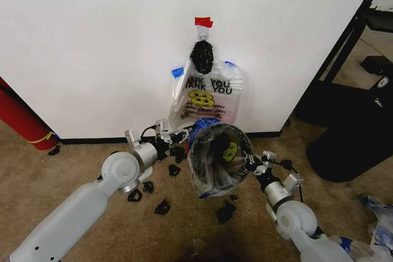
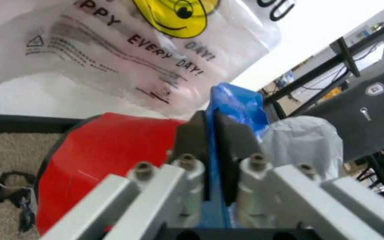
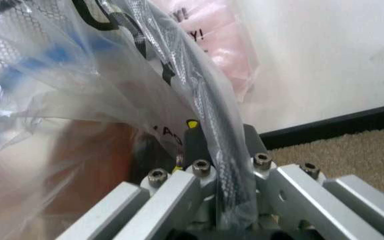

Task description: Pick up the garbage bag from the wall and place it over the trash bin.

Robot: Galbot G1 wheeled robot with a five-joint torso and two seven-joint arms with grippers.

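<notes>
The trash bin (image 1: 209, 173), black wire mesh, stands on the carpet below the wall (image 1: 92, 41), its mouth toward the head camera. The garbage bag (image 1: 230, 150) lines its inside, clear plastic with a yellow smiley face. My left gripper (image 1: 184, 134) is at the bin's far left rim, shut on the bag's blue handle loop (image 2: 235, 102); in the left wrist view the gripper (image 2: 212, 125) sits just above the bin's red base (image 2: 105, 160). My right gripper (image 1: 250, 162) is at the right rim. In the right wrist view that gripper (image 3: 215, 132) is shut on the black rim (image 3: 202, 100) with plastic draped over it.
A bundle of similar bags (image 1: 209, 93) hangs on the wall from a black knot (image 1: 202, 56) under red tape (image 1: 203, 22), just behind the bin. A large red cylinder (image 1: 21, 121) leans at left. Black scraps (image 1: 163, 207) litter the carpet. A black rack and dark bulk (image 1: 356, 133) stand at right.
</notes>
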